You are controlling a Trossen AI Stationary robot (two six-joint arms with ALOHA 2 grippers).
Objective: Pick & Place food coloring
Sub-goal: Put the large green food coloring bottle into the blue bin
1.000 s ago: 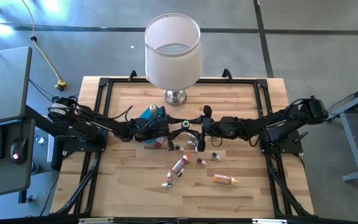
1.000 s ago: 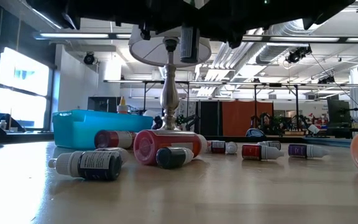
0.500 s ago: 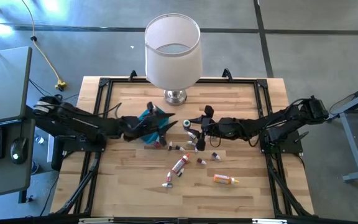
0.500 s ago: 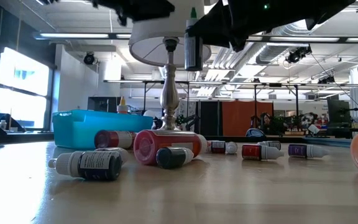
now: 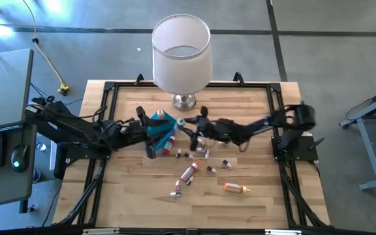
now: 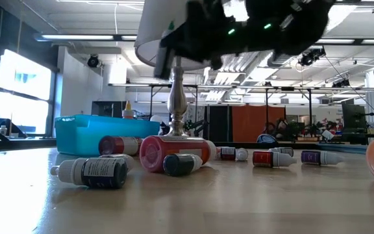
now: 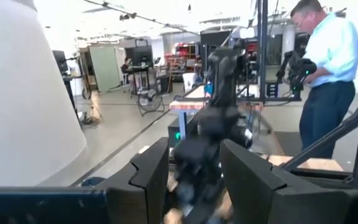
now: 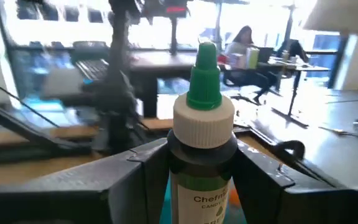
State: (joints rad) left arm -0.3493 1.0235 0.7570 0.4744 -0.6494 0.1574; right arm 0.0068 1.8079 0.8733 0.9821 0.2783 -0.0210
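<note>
My right gripper (image 5: 185, 124) is shut on a small dark food coloring bottle (image 8: 204, 180) with a white cap and green tip. It hovers at the right edge of the blue tray (image 5: 159, 126). My left gripper (image 5: 150, 133) is open and empty over the tray's left side. Its fingers (image 7: 148, 180) point at the right arm. Several more food coloring bottles (image 5: 188, 172) lie on their sides on the wooden table, right of the tray and nearer than it. They also show in the low view (image 6: 167, 153). My right gripper pinches the bottle's dark body (image 8: 202, 193) just below the white cap, one finger (image 8: 135, 171) on each side. The cap and green tip (image 8: 204, 81) stand out past the fingers. The bottle is lifted clear of the table.
A lamp with a white shade (image 5: 181, 51) and a metal base (image 5: 184, 101) stands at the table's far middle, just behind the tray. An orange bottle (image 5: 235, 188) lies toward the near right. A person (image 7: 328, 74) stands in the room beyond the table.
My left gripper has risen and drawn back a little from the bottle, and its fingers are still part open. My right gripper has kept the bottle and has carried it left, toward the blue tray, while its arm has swung round.
</note>
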